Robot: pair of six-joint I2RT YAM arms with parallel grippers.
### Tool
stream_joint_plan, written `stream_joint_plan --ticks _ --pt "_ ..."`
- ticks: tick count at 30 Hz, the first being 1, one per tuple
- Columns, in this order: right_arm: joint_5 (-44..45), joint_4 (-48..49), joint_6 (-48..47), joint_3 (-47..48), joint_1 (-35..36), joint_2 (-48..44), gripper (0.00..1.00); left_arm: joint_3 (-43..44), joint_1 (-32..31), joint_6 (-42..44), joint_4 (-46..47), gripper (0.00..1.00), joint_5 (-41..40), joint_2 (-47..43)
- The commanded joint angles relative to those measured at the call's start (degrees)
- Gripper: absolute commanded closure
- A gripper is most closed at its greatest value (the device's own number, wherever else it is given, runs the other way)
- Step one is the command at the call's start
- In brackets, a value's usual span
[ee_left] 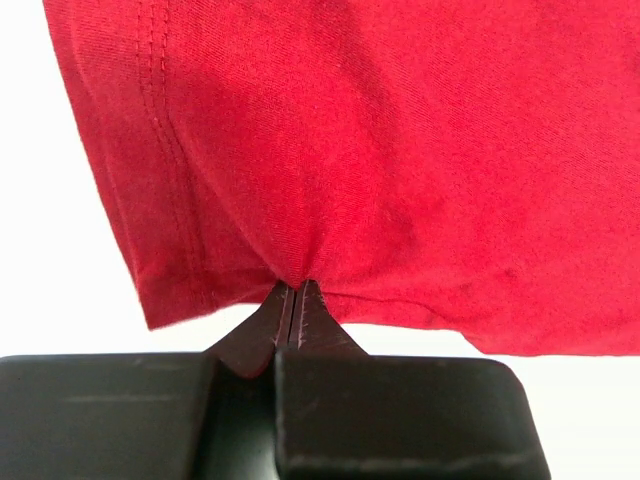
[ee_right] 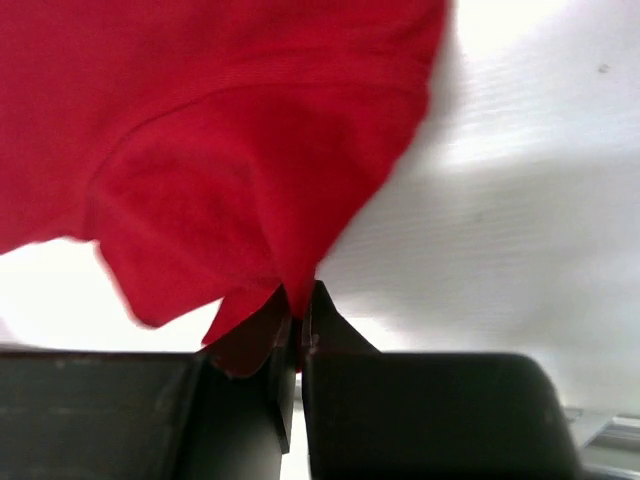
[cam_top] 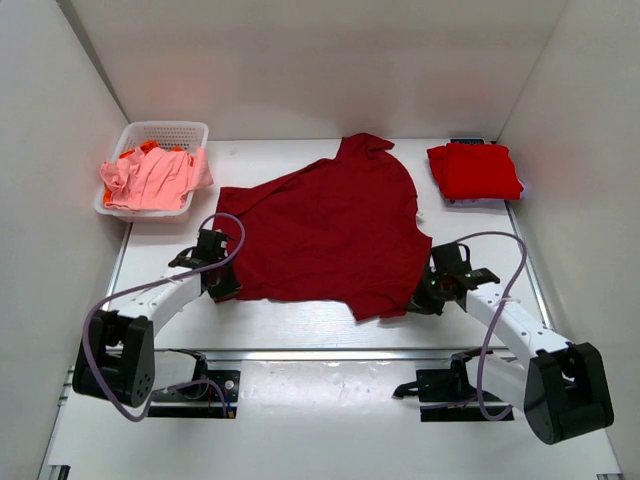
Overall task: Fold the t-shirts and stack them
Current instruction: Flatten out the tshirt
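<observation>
The maroon shirt (cam_top: 330,225) lies spread flat over the middle of the table (cam_top: 320,325), with its collar toward the right and its hem toward the left. It sits a little askew, with one sleeve reaching out to the far side.

The left gripper (cam_top: 222,285) is down at the near left corner of the shirt. In the left wrist view its fingers (ee_left: 312,310) are pressed together on a pinch of the side edge. The cloth gathers into small creases that fan out from the pinch, and a stitched seam runs up the left edge just beside it.

The right gripper (cam_top: 420,300) is at the near right corner. The right wrist view shows its jaws closed on a fold of the same shirt, with a loose flap of cloth curling beside the left finger and bare table off to the right.

The red shirt (cam_top: 474,170) rests at the far right of the table, folded into a neat rectangle, near the maroon shirt's right side but apart from it. A pale edge shows beneath it, too small to tell what it is.

The white basket (cam_top: 165,128) stands at the far left. A crumpled pink shirt (cam_top: 150,180) fills it and drapes over its right rim, and a bit of the orange shirt (cam_top: 148,147) shows behind it
</observation>
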Motion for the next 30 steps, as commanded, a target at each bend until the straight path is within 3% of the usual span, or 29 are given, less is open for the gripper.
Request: stream_joint_plan --ticks 1,6,8,11,14,17,19,20,23,27,30 --pt "0.6 -4.9 -2.0 6.8 1.4 -3.5 1.00 2.4 1.3 0.3 -2.4 1.00 2.0 -4.5" --pt "1.7 -14.5 -3.8 17.2 1.5 -11.5 1.00 12.9 2.5 0.0 -7.5 1.00 -0.9 -14.1" --pt "-1.6 -14.6 -5.9 21.5 0.5 -15.8 1.00 21.6 4.6 2.3 -9.4 1.00 -2.5 -16.3" --pt "-3.4 -13.2 -9.5 27.3 -2.1 -19.4 1.00 31.6 5.5 5.9 -13.0 1.00 -4.9 -15.8" --pt "-0.8 -13.9 -16.8 39.9 -4.2 -19.6 1.00 45.4 3.6 7.5 -16.0 1.00 -9.2 -14.3" --pt "-0.2 -12.3 -21.6 47.4 -10.1 -19.4 1.00 53.3 2.3 7.3 -16.8 1.00 -10.0 -12.4" --pt "-2.9 -11.5 -25.4 55.0 -18.9 -18.0 1.00 60.2 1.7 8.0 -16.8 1.00 -9.8 -11.2" --pt "-3.1 -11.4 -26.1 59.7 -19.9 -16.4 1.00 63.7 1.6 7.8 -17.3 1.00 -9.3 -9.9" --pt "0.8 -9.7 -26.3 70.2 -15.3 -12.1 1.00 70.5 1.6 8.2 -17.4 1.00 -8.6 -7.4" --pt "0.5 -9.8 -27.0 85.1 -17.6 -3.6 1.00 75.0 2.8 8.2 -15.9 1.00 -8.4 -4.8" --pt "-2.1 -8.7 -26.1 89.0 -18.6 3.0 1.00 77.5 3.3 8.1 -14.7 1.00 -7.0 -1.2"
